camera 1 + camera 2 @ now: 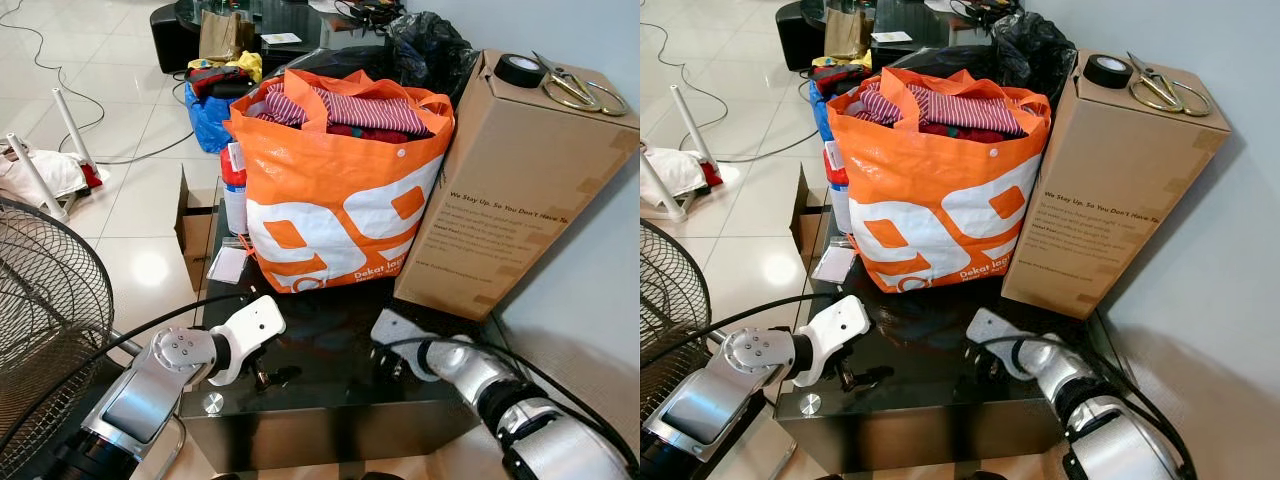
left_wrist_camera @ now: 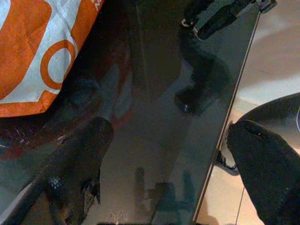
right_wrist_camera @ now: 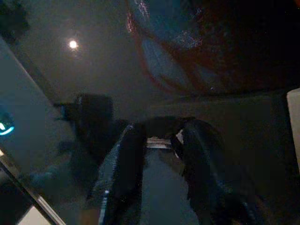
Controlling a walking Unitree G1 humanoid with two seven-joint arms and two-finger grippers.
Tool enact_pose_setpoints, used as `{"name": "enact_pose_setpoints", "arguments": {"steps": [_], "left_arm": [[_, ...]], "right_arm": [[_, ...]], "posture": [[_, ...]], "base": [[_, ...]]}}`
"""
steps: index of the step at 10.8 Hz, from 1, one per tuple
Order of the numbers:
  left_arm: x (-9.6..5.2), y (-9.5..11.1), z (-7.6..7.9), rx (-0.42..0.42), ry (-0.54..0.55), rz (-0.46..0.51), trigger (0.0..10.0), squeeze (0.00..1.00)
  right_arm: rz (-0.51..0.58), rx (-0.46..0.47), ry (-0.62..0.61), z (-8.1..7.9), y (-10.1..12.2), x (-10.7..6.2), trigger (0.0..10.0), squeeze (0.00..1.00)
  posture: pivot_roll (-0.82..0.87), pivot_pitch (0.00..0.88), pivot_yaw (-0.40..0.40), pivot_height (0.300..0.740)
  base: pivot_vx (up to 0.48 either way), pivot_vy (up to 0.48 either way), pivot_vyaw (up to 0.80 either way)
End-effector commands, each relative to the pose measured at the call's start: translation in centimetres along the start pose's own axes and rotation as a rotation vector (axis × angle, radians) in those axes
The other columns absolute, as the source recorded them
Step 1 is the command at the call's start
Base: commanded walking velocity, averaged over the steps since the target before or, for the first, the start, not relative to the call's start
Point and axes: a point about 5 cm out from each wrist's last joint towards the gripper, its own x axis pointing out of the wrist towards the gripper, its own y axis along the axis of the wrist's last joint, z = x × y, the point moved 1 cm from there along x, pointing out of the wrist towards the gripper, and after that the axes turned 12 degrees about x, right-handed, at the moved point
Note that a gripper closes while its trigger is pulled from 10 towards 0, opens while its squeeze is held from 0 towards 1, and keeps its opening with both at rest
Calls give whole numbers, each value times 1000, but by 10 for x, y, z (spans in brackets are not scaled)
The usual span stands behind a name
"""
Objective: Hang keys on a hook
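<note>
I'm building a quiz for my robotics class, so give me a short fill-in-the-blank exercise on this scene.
1. The striped clothes sit in a big shopping bag whose main colour is ____.
2. On top of the cardboard box, beside the roll of black tape, lies a pair of ____.
3. Both pincers, the left pincer and the right pincer, hang low over a dark glossy ____.

Missing words: orange; scissors; table

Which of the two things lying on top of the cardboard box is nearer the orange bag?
The black tape roll: it sits at the box's bag-side end, while the scissors lie farther from the orange bag.
</note>
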Motion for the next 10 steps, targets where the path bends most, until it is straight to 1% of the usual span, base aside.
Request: {"name": "enact_pose_setpoints", "arguments": {"steps": [1,3,6,7,8,9,10], "left_arm": [[1,2,2,17,-17,4,10000,675],[-1,0,3,19,-23,-3,10000,678],[-6,-4,9,17,-42,-15,10000,678],[-8,-5,10,15,-48,-19,10000,675],[-9,-6,11,14,-53,-23,10000,671],[-10,-7,11,15,-54,-24,10000,675],[-10,-7,11,15,-54,-26,10000,675]], "right_arm": [[-30,-4,-13,1,-5,0,10000,0],[-27,5,-94,6,-4,0,10000,0],[-60,-3,-121,4,-12,1,10000,0],[-64,-1,-118,1,-13,2,7020,0],[-62,7,-115,-1,-13,2,5333,0],[-60,14,-113,-2,-13,3,4510,0],[-62,20,-111,-3,-13,3,3176,0]], "posture": [[-48,0,-93,740],[-42,0,-92,740],[-31,0,-90,740],[-29,0,-88,740],[-27,0,-86,740],[-25,0,-86,740],[-20,0,-87,740]], "base": [[0,0,0],[0,0,0],[0,0,0],[0,0,0],[0,0,0],[0,0,0],[0,0,0]]}}
